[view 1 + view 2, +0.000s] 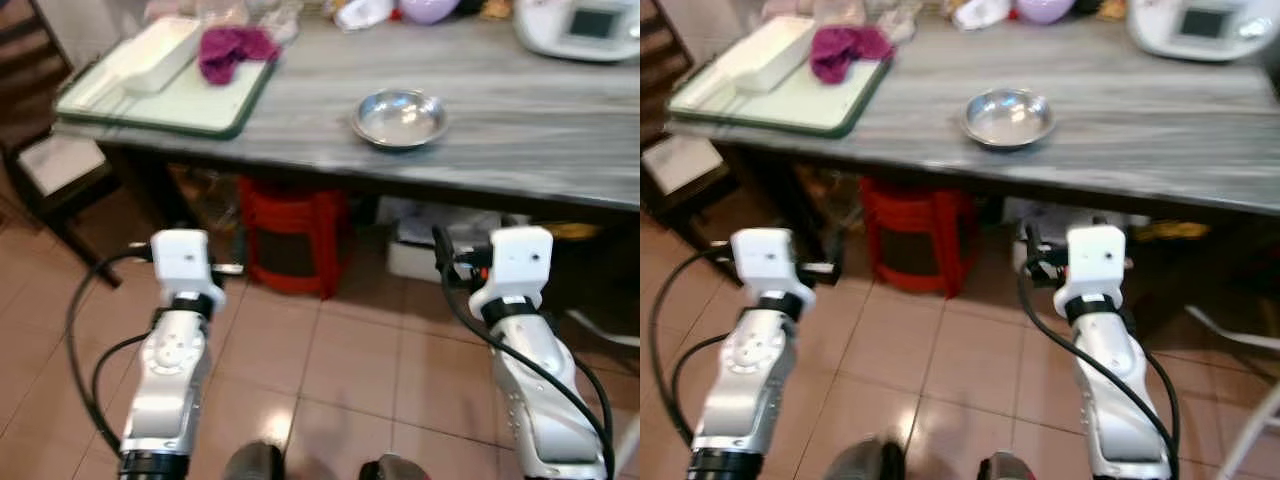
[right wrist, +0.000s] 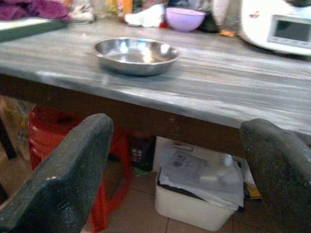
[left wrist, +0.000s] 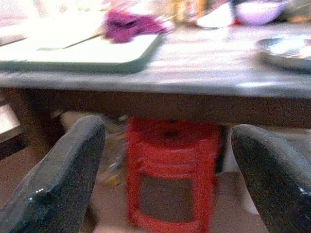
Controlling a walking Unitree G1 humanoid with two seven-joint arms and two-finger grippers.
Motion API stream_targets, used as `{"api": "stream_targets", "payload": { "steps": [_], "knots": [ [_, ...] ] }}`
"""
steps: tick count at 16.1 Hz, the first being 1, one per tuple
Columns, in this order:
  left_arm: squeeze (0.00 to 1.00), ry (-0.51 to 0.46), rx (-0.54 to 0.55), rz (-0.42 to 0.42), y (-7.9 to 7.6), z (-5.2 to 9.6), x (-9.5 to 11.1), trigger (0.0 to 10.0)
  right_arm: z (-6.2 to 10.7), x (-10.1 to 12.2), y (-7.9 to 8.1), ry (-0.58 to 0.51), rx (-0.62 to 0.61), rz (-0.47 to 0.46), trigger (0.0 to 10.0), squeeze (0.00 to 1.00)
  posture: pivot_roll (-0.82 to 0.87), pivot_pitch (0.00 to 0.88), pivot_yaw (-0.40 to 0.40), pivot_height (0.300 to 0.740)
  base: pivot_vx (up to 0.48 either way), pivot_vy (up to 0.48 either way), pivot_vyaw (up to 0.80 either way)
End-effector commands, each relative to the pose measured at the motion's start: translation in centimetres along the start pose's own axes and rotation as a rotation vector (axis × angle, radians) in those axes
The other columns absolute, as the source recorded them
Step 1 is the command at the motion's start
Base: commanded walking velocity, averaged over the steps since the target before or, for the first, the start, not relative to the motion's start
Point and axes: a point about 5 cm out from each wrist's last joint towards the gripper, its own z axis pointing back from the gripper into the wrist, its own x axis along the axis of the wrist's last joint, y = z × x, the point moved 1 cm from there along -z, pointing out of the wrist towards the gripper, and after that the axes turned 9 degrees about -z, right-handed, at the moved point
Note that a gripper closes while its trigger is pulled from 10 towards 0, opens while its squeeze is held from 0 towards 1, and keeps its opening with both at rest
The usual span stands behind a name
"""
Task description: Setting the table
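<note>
Bowl (image 2: 136,54) of bare steel sits near the table (image 1: 520,130) edge, ahead of our right gripper (image 2: 170,184), whose fingers are spread wide and hold nothing. Our left gripper (image 3: 170,179) is likewise wide open and empty. We hold both low, below the tabletop, probably ready to reach. Beyond lie a tray (image 1: 190,105), a purple cloth (image 1: 235,48) and a white appliance (image 1: 585,25); a red stool (image 1: 290,235) stands underneath.

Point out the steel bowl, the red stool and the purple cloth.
steel bowl (image 1: 400,117), left eye view, inner bottom.
red stool (image 1: 292,240), left eye view, front face.
purple cloth (image 1: 233,50), left eye view, middle of the bundle.
</note>
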Motion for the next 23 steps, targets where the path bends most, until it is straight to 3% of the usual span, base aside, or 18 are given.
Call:
{"api": "stream_targets", "payload": {
  "steps": [1, 8, 12, 18, 23],
  "knots": [
    [0.0, -0.005, -0.002, 0.002, 0.5, 0.0, 0.0, 10.0, 0.2, -0.2, 0.3, 0.014, 0.005, -0.027, 10.0, 0.0, -0.2, 0.201, 0.012, 0.74, 0.0, 0.0, 0.0],
    [0.0, -0.03, -0.042, 0.03, 0.0, 0.1, 0.3, 10.0, 0.0, -0.5, 0.5, 0.004, 0.001, 0.025, 10.0, 0.0, -0.19, 0.208, 0.009, 0.74, 0.0, 0.0, 0.0],
    [0.0, 0.022, -0.003, 0.064, -0.4, 0.0, -0.2, 10.0, 0.3, -0.5, 1.0, 0.026, 0.04, -0.013, 10.0, 0.0, -0.2, 0.211, 0.003, 0.74, 0.0, 0.0, 0.0],
    [0.0, 0.011, -0.027, 0.064, -0.6, 0.0, -0.3, 10.0, 0.2, -0.5, 0.8, 0.037, 0.043, -0.042, 10.0, 0.0, -0.2, 0.21, 0.001, 0.74, 0.0, 0.0, 0.0],
    [0.0, 0.006, -0.057, 0.065, -0.8, -0.1, -0.2, 10.0, 0.1, -0.5, 0.7, 0.042, 0.04, -0.044, 10.0, 0.0, -0.21, 0.209, -0.001, 0.74, 0.0, 0.0, -0.44]
  ]
}}
